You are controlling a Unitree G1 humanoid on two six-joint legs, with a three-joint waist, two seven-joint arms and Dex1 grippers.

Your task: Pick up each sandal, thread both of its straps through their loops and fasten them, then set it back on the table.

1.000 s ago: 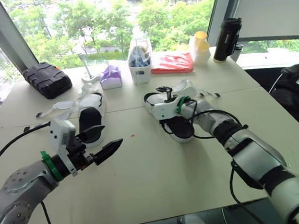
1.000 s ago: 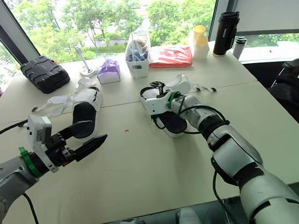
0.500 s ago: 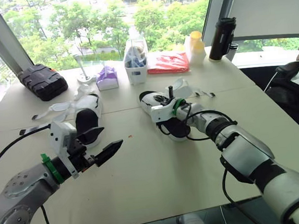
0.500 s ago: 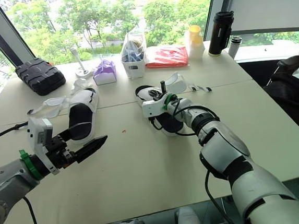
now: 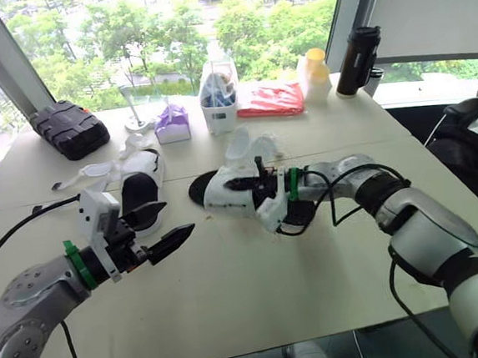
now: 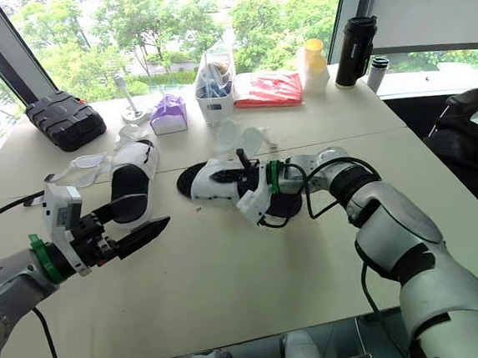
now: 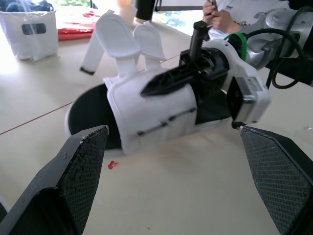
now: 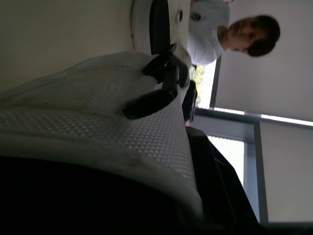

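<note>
From the head: pinches white mesh, black-soled sandal (image 5: 228,195) in right gripper (image 5: 254,183), tipped sideways on beige table (image 5: 257,286); hovers left gripper (image 5: 174,221) nearby, spread, empty; from left wrist: wide-apart fingers (image 7: 78,171) framing sandal, straps (image 7: 120,41) loose; from right wrist: black finger (image 8: 151,100) pressed on mesh.

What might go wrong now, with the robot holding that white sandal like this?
1. The right gripper pinches the sandal by its side wall alone, so the sandal may twist or slip out.
2. Its two straps stand up loose and floppy, and the open left gripper is apart from them; it may miss or bend a strap when it reaches in.
</note>
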